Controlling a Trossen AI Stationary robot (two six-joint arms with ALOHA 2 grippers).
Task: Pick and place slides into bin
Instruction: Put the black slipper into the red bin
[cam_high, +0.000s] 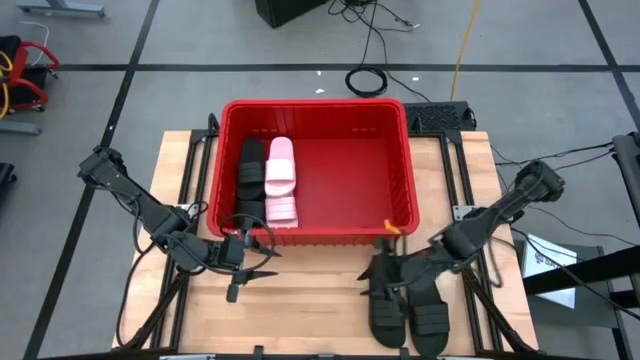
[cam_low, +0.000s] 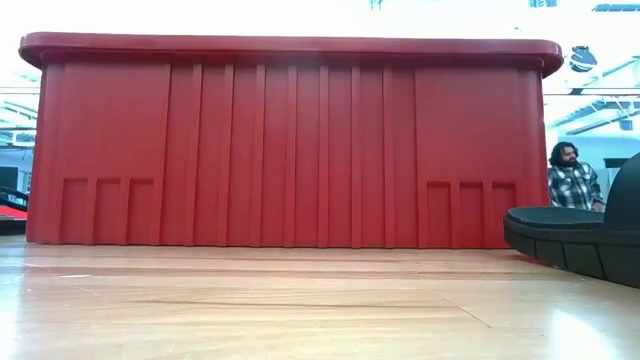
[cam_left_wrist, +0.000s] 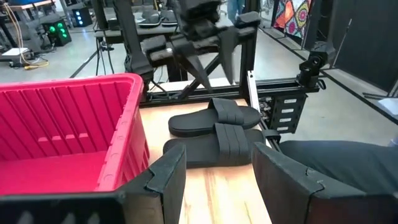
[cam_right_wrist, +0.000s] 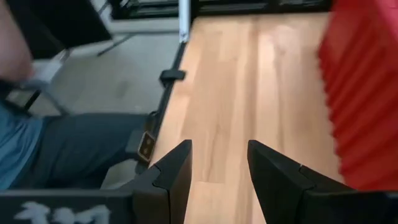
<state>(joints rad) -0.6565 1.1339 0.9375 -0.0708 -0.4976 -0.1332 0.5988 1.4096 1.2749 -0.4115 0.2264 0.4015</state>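
Overhead, red bin (cam_high: 320, 112) on the table (cam_high: 300, 305), holding 2 black slides (cam_high: 249, 168) and 2 pale pink slides (cam_high: 281, 182) along its left wall. 2 black slides (cam_high: 410, 310) just in front of the bin's right corner, right gripper (cam_high: 379, 275) above them, jaws probably open. Left gripper (cam_high: 246, 255) near the bin's front left corner. Low down, bin wall (cam_low: 290, 150) filling the scene, 1 black slide (cam_low: 575, 240) beside it. Left wrist: fingers (cam_left_wrist: 168, 180) part open, gripping nothing, both black slides (cam_left_wrist: 217, 130) beyond. Right wrist: fingers (cam_right_wrist: 177, 168) parted over bare wood beside the bin, empty.
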